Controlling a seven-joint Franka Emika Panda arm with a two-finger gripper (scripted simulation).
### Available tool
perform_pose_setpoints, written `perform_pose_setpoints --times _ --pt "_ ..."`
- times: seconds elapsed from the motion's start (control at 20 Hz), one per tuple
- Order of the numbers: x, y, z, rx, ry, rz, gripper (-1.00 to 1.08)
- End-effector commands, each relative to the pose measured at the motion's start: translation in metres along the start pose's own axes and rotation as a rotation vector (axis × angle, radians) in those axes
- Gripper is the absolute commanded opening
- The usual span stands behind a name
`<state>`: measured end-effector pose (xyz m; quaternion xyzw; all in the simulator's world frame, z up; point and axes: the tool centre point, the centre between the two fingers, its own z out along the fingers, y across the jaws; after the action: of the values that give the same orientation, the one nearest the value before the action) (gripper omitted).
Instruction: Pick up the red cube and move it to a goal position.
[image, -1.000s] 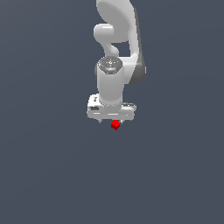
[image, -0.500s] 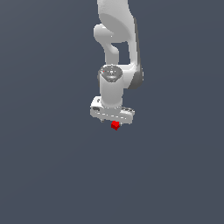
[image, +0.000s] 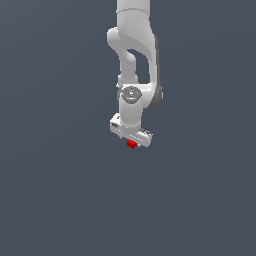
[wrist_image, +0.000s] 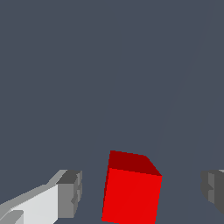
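Note:
The red cube (image: 131, 144) is a tiny bright red block just under the white gripper's bar in the exterior view. In the wrist view the red cube (wrist_image: 131, 192) sits between the two grey fingertips (wrist_image: 70, 192), with a clear gap on each side. My gripper (image: 132, 141) points down over the cube and is open around it, and the pads do not touch it. It also shows in the wrist view (wrist_image: 142, 194). The white arm (image: 134, 60) rises above it.
A plain dark grey surface (image: 60, 190) fills both views. No other object or marker shows.
The gripper has come down a little over the red cube and its bar has turned slightly. The cube has stayed where it was.

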<state>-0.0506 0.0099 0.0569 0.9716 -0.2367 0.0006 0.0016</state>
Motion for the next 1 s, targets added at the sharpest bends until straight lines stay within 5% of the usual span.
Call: perform_pose_setpoints --times 0.0,0.6,0.65,0.95 --pt "-0.006 0.000 0.011 0.000 0.000 0.051 1.00" --pt "-0.019 -0.004 0.037 0.002 -0.002 0.156 1.00" --pt "-0.019 -0.004 0.037 0.002 -0.002 0.156 -1.00" --pt "-0.019 -0.004 0.037 0.002 -0.002 0.156 -1.00"
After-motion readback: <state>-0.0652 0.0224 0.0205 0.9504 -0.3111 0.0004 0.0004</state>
